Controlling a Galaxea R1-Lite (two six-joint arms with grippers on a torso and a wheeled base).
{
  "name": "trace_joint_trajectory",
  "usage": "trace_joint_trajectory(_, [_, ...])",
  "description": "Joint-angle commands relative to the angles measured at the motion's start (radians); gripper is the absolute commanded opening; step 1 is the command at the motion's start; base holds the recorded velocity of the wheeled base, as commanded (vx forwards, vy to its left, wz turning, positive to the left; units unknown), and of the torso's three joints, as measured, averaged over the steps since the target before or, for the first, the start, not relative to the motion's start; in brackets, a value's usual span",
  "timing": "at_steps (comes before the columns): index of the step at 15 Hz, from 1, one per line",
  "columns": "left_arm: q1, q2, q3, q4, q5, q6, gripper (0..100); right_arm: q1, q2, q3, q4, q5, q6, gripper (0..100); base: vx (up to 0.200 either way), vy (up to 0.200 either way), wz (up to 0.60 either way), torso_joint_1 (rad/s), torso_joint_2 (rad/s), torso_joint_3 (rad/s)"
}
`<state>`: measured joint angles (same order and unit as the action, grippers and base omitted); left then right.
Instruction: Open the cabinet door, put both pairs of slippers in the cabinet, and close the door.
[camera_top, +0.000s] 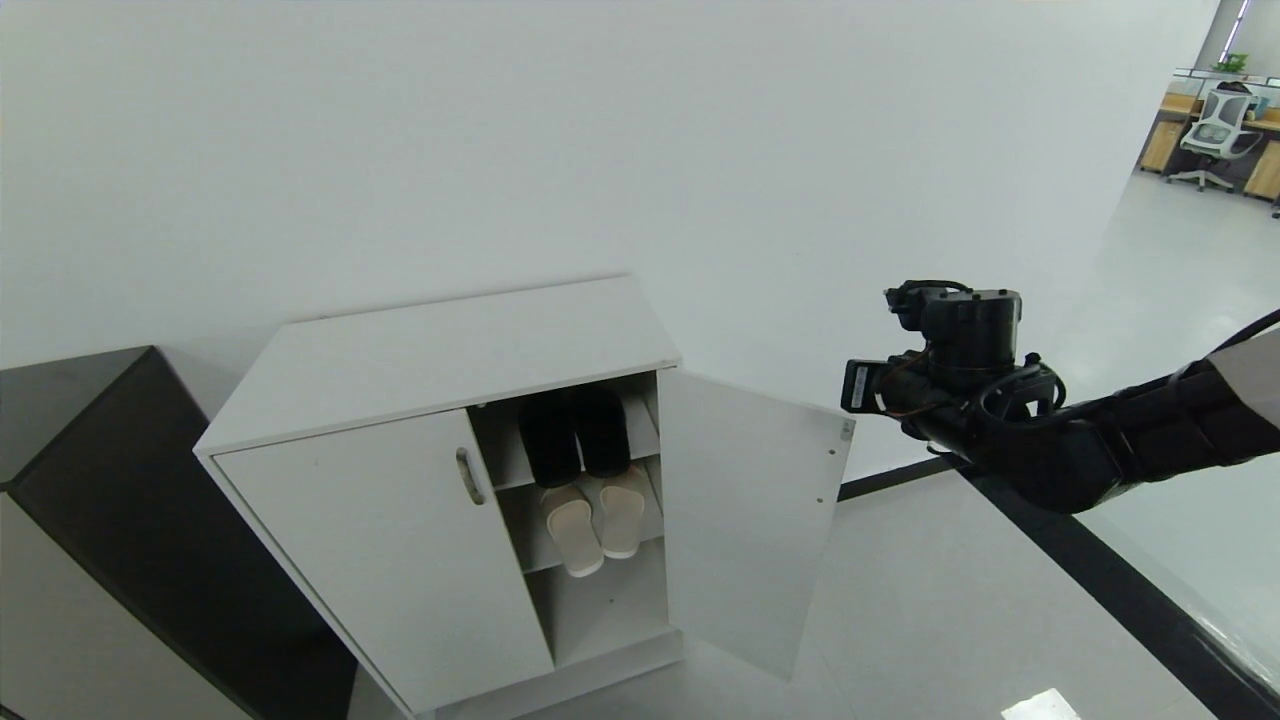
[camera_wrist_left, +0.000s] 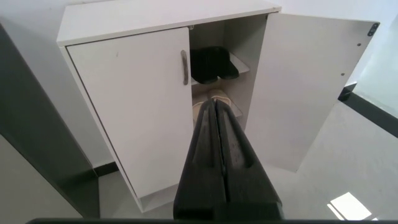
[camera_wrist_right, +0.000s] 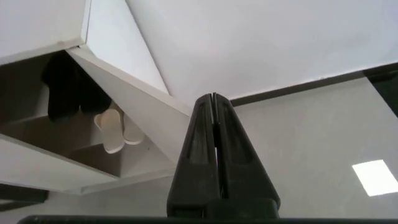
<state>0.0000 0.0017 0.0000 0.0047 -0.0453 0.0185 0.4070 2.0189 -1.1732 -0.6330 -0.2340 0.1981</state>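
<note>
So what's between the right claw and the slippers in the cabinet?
The open door, standing between the right gripper and the black slippers and white slippers; the head view shows it.

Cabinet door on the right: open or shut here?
Open. The right door stands swung outward, exposing black slippers and white slippers inside; the left door is shut.

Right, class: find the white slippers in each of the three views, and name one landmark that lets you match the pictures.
Head view: white slippers inside the open cabinet, near the picture's centre, toes pointing out.
Left wrist view: inside the cabinet, partly behind the left gripper.
Right wrist view: inside the cabinet, toes overhanging.
Shared landmark: black slippers directly above them.
</note>
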Motion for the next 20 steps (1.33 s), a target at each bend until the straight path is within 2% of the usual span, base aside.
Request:
trace_joint_trajectory(1, [0.0,0.0,0.0,0.0,-0.001,0.0,0,-0.007,0.058,-0.008,-0.037,-0.001,-0.002,0,0.0,0.0,0.0,0.0,0.0,0.0])
trace_joint_trajectory(20, [0.0,0.0,0.0,0.0,-0.001,0.0,0,-0.022,0.215,-0.065,-0.085,-0.011,-0.005,0,0.0,0.0,0.0,0.0,0.0,0.0])
